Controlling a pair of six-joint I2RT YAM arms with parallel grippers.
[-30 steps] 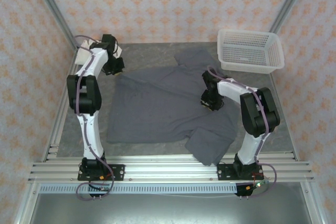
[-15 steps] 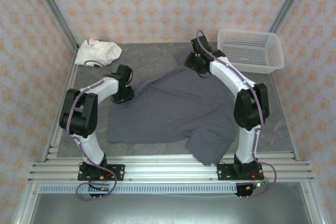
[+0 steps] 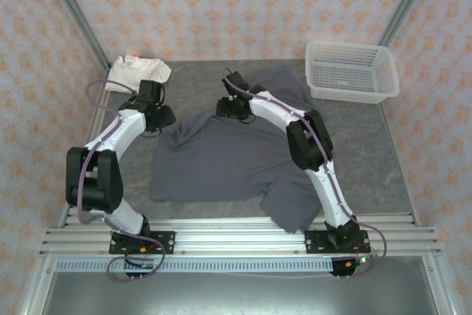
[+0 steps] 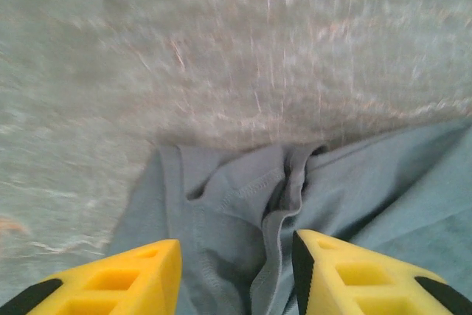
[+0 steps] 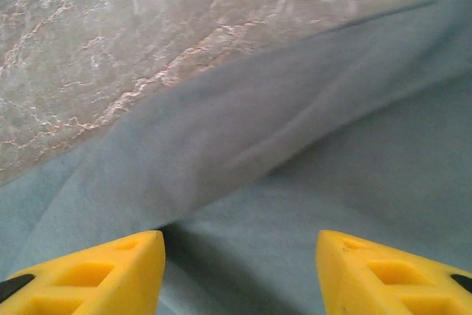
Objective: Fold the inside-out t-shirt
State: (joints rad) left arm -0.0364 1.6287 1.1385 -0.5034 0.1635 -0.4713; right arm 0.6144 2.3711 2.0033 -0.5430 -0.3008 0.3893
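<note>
Two grippers: left gripper (image 4: pixel 236 256) and right gripper (image 5: pixel 240 248) have fingers apart, holding nothing.
Shirt: shirt (image 3: pixel 236 156) lies mid-table, spread but wrinkled.
Progress: no clean fold yet; far edge is bunched, near right corner reaches the table edge. Folding itself seems all left.
Room: bare table (image 3: pixel 199 75) behind; basket (image 3: pixel 352 71) just beside far sleeve, white cloth (image 3: pixel 136 71) apart.

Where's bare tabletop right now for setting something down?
Widest: right of the dark slate-grey t-shirt, on the near side of the white plastic mesh basket. Also the far patch between the crumpled cream-white garment and the shirt's far sleeve. Crowded: centre, under the shirt; left gripper and right gripper hang over its far edge.
</note>
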